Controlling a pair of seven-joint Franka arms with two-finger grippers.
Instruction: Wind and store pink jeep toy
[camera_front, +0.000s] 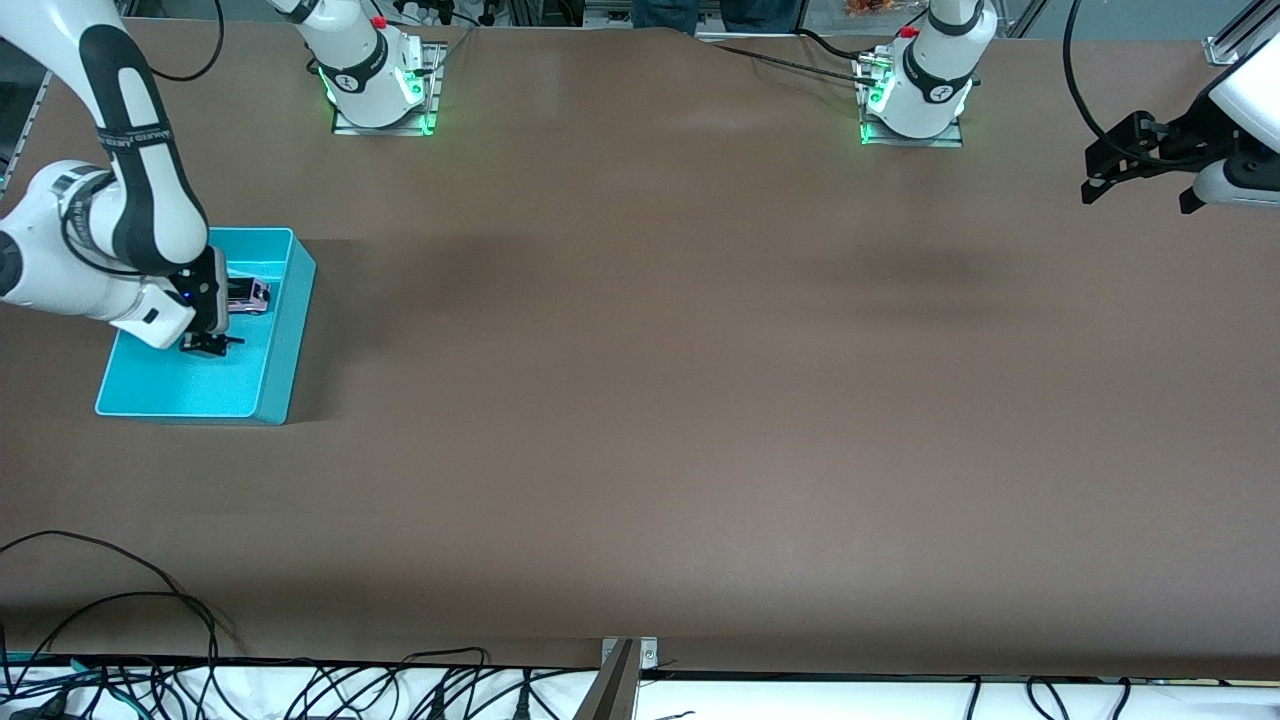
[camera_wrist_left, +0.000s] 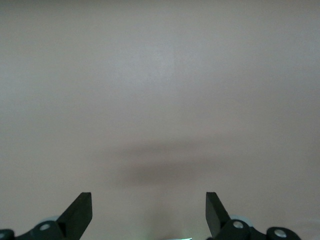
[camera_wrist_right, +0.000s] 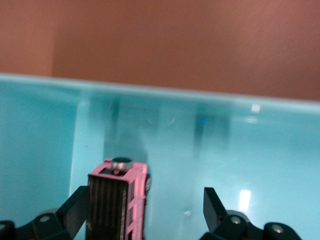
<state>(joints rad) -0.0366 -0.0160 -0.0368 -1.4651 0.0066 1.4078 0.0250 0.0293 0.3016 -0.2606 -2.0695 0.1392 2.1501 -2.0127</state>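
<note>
The pink jeep toy (camera_front: 250, 293) lies in the turquoise bin (camera_front: 285, 370) at the right arm's end of the table. My right gripper (camera_front: 213, 325) is over the bin and open. In the right wrist view the jeep (camera_wrist_right: 119, 200) shows its black ribbed roof and pink side, close against one finger (camera_wrist_right: 79, 206); a wide gap separates it from the other finger (camera_wrist_right: 212, 207). The bin's wall (camera_wrist_right: 200, 130) rises ahead of the right gripper (camera_wrist_right: 147, 212). My left gripper (camera_front: 1135, 198) waits open and empty, raised over the left arm's end of the table.
The left wrist view shows only bare brown table under the open left gripper (camera_wrist_left: 149, 212). The arm bases (camera_front: 380, 90) (camera_front: 915, 95) stand along the table's top edge. Cables (camera_front: 150, 680) lie along the edge nearest the front camera.
</note>
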